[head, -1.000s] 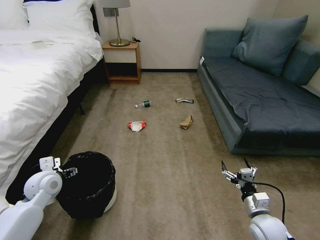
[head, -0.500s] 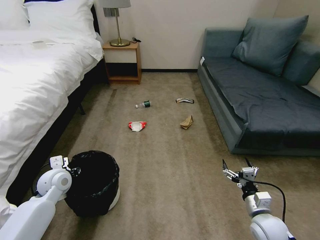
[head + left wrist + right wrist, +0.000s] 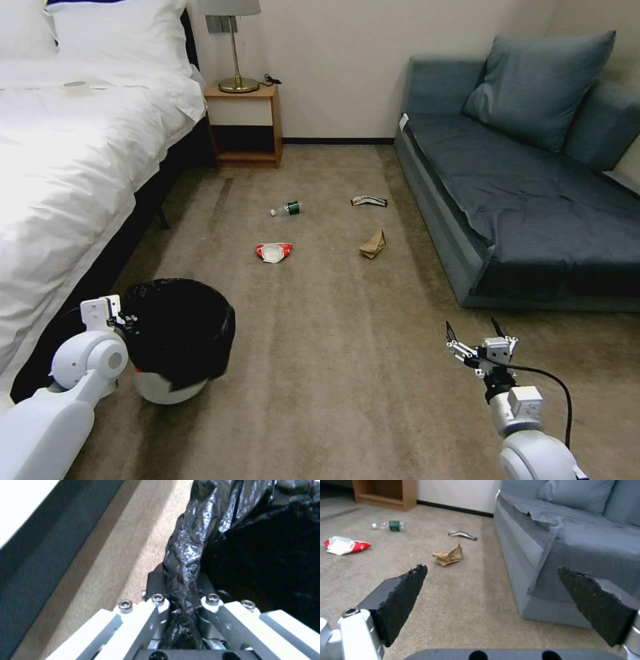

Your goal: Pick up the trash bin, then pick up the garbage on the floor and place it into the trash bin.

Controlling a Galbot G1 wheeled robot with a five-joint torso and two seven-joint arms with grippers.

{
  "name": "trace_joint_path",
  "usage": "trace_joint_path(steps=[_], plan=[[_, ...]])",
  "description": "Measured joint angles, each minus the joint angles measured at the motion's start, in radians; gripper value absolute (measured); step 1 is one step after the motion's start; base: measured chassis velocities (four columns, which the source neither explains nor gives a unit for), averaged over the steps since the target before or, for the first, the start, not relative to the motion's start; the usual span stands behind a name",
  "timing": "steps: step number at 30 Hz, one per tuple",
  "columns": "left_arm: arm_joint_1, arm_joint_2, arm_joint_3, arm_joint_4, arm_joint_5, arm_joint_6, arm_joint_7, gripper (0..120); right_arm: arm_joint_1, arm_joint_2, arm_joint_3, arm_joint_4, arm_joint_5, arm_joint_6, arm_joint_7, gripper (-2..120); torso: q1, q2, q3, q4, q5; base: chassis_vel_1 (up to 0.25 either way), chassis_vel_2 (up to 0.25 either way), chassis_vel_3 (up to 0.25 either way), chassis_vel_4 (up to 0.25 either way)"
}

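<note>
Gripping trash bin [image 3: 175,347] rim between left gripper [image 3: 181,597] jaws, right gripper [image 3: 475,335] jaws wide.

We see open floor [image 3: 333,347] ahead, with bare carpet between our right hand [image 3: 475,331] and the litter. The bed [image 3: 60,200] walls off the left side and the sofa [image 3: 507,213] the right. The bin [image 3: 177,340] sits close beside the bed, clamped at its rim in our left hand [image 3: 181,605].
</note>
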Motion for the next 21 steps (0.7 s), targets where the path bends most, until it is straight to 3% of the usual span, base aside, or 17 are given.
trace_joint_path(steps=[9,21], plan=[[0.013,0.058,-0.017,-0.067,0.078,-0.014,0.07,5,0.002,-0.001,0.016,-0.022,0.028,0.014,0.001,100,0.0,0.0,0.0,0.0,0.0002,0.0,0.0,0.0,0.0],[0.025,0.144,-0.073,-0.147,0.081,-0.009,0.084,4,0.047,0.001,0.022,-0.079,0.006,0.066,-0.083,100,0.0,0.0,0.0,0.0001,0.0004,0.0,0.0,0.0,0.0]])
